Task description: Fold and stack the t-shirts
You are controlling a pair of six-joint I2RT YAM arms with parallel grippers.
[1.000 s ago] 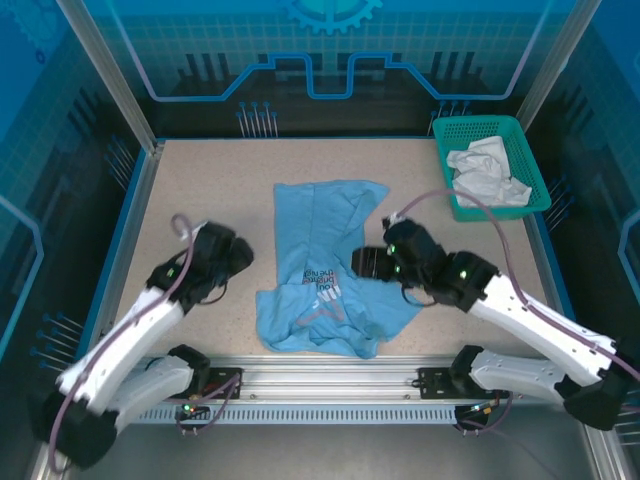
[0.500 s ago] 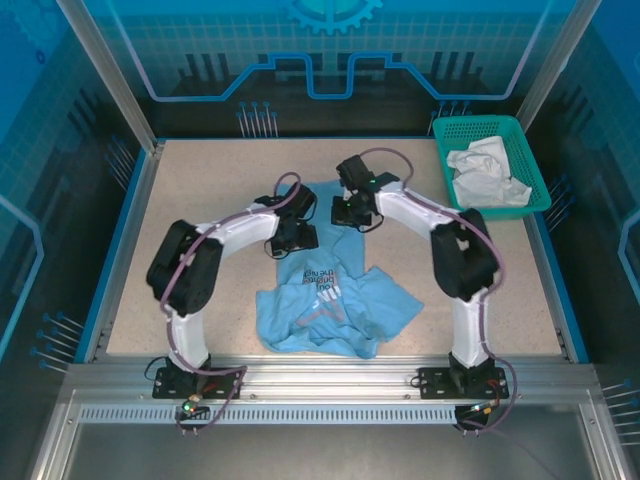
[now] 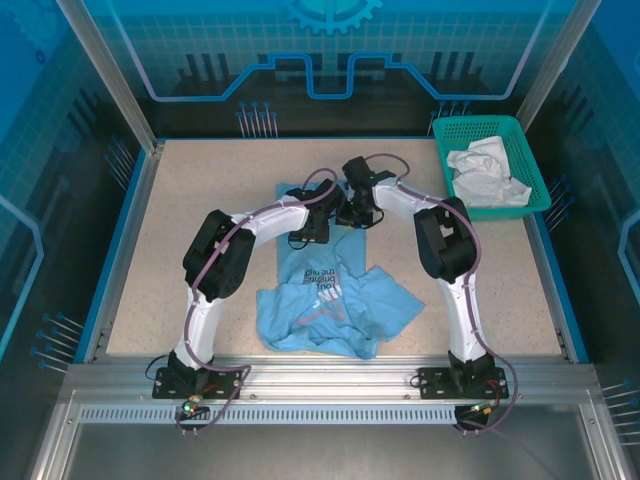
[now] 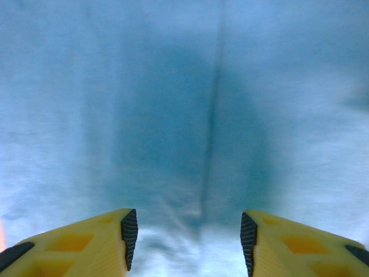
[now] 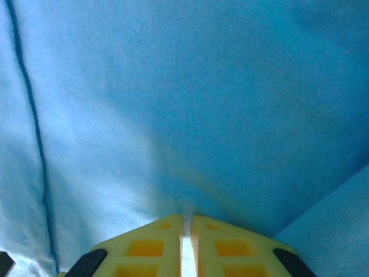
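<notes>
The light blue t-shirt (image 3: 335,305) lies crumpled mid-table, with its dark-and-red print facing up near the middle. Both arms reach over its far half. My left gripper (image 3: 310,230) hovers open just above the blue fabric (image 4: 173,115), its yellow fingers (image 4: 104,242) wide apart with nothing between them. My right gripper (image 3: 353,212) is nearly shut just above the blue shirt (image 5: 202,104), holding nothing, and a thin sliver of cloth shows between its fingers (image 5: 186,231). The white t-shirt (image 3: 487,175) sits bunched in the basket.
The teal mesh basket (image 3: 530,160) stands at the far right corner of the speckled table (image 3: 200,200). A blue rim and metal frame posts border the table. Bare tabletop lies left and right of the blue shirt.
Both arms have swung inward and down over the shirt's far half. Over the last half second the left gripper slid right, toward the right gripper.
</notes>
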